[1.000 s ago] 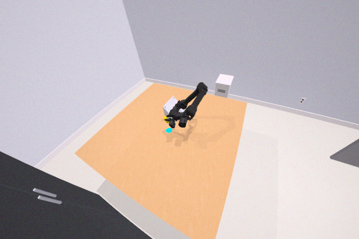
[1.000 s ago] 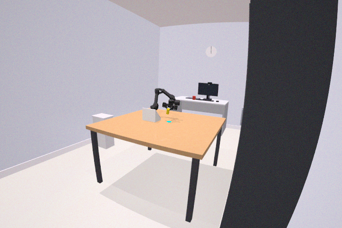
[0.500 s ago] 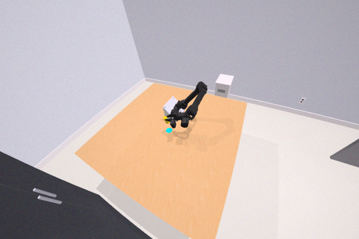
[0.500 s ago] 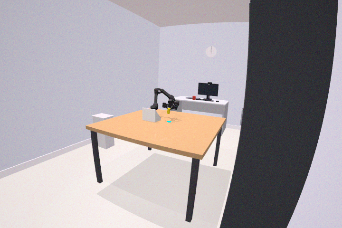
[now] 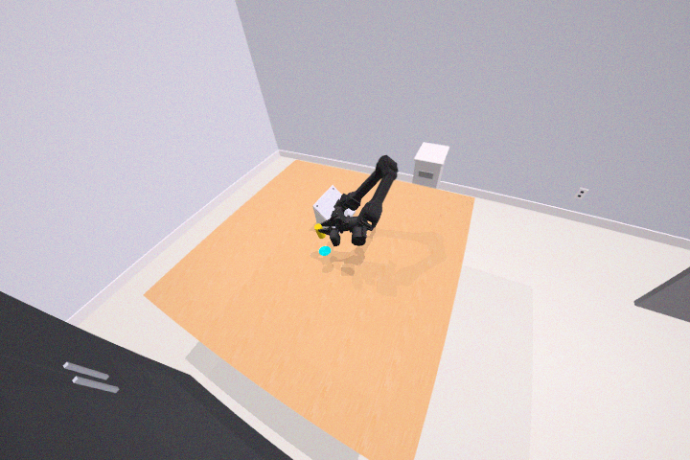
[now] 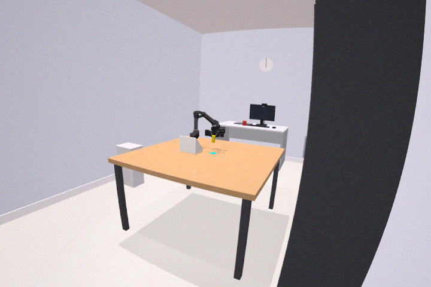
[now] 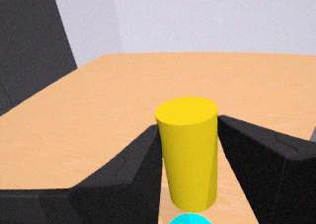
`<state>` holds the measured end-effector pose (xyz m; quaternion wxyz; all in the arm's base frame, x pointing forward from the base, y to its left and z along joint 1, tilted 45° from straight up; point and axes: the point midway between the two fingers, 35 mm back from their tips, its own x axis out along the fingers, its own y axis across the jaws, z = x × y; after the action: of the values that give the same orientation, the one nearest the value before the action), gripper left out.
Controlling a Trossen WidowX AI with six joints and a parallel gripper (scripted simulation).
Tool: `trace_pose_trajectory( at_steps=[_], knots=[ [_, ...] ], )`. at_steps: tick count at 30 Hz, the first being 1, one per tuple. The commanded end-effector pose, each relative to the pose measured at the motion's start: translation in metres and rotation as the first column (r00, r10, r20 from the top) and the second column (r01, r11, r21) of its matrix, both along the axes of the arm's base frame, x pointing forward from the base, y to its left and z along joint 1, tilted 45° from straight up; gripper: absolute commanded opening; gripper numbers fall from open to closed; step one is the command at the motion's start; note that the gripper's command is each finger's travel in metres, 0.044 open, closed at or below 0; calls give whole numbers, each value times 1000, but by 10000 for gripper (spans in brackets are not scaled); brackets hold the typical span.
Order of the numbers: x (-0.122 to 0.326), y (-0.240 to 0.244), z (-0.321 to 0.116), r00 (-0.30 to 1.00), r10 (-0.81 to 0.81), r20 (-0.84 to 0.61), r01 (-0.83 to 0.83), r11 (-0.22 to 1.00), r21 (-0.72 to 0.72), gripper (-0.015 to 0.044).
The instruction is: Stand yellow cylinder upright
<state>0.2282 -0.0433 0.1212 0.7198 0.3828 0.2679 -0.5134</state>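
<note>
The black two-fingered pincer (image 5: 322,230) (image 6: 213,136) (image 7: 188,127) is clamped on the yellow tall cylinder (image 5: 318,233) (image 6: 213,139) (image 7: 190,155), one finger pressing on each side of it near its upper end. In the exterior view the cylinder stands nearly upright in the air, its lower end above the wooden table (image 5: 302,325) (image 6: 202,169) (image 7: 99,96). The flat cyan circle (image 5: 325,251) (image 6: 213,153) (image 7: 191,219) lies on the table below the held cylinder; the exterior view shows a gap between the two, and the wrist view shows only part of the circle, at the bottom edge, just past the cylinder's lower end. The cylinder is therefore neither set down nor released. The jointed black robot arm (image 5: 377,190) (image 6: 205,116) rises from the table, bends at a high elbow and reaches down to the pincer. Near the pincer, a pale grey box-like block with a sloping side (image 5: 328,202) (image 6: 188,144) stands on the table, partly hidden by the arm in the top view. Faint shadows of the arm fall across the wood beside the circle.
</note>
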Motion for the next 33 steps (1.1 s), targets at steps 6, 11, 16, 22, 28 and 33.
trace_pose_trajectory(
  at_steps=[6, 11, 16, 22, 28, 33],
  knots=[
    [-1, 0, 1, 999, -15, 37, 15, 1000, -21, 105],
    [-1, 0, 1, 999, -15, 37, 15, 1000, -21, 105],
    [-1, 0, 1, 999, -15, 37, 15, 1000, -21, 105],
    [0, 2, -1, 999, -15, 37, 16, 1000, -20, 105],
    [6, 20, -18, 999, -16, 34, 16, 1000, -13, 105],
    [8, 35, -33, 999, -16, 32, 16, 1000, -11, 105]
  ],
)
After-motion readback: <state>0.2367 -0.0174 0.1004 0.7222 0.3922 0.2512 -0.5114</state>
